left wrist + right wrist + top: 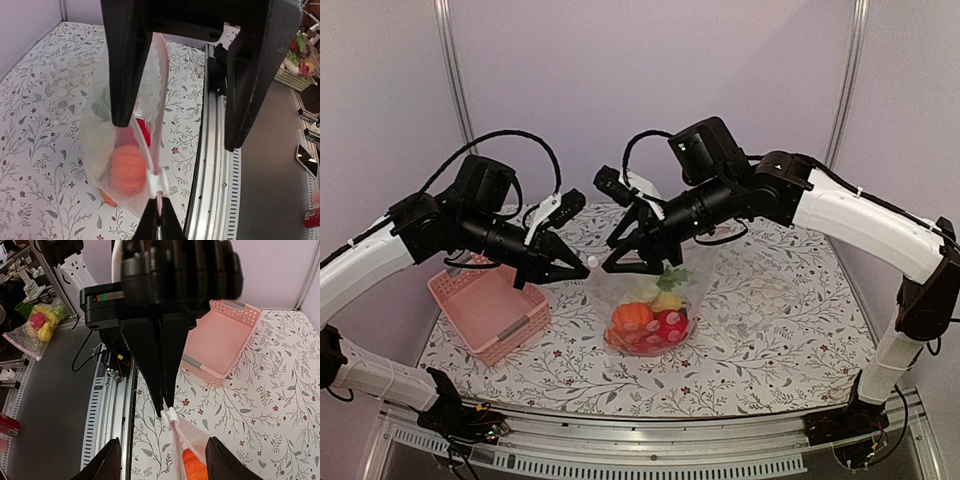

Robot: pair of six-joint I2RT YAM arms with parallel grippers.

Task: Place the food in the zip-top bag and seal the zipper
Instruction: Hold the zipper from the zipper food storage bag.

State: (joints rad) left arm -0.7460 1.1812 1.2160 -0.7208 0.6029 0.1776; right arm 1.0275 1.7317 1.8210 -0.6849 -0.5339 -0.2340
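Left gripper [159, 212]: jaws closed on the zipper [161, 75], pinching the strip at its end just beside the white slider [156, 184]. Right gripper [164, 441]: jaws part open. In the left wrist view the strip runs between its two fingers, close against one and well apart from the other; contact there cannot be confirmed.

The zip-top bag [645, 298] hangs from that rim, below and between the two grippers, above the middle of the table [770, 330]. Whether its lower end rests on the floral cover cannot be told. Whether the strip is pressed shut along its length cannot be told either.

The food [650, 325] lies in the bottom of the bag: an orange piece [632, 318], a red piece [672, 325], a yellow piece [667, 301] and green leaves [673, 278] above them.

Pink basket [490, 310]: on the table to the left of the bag and apart from it, under the left arm.
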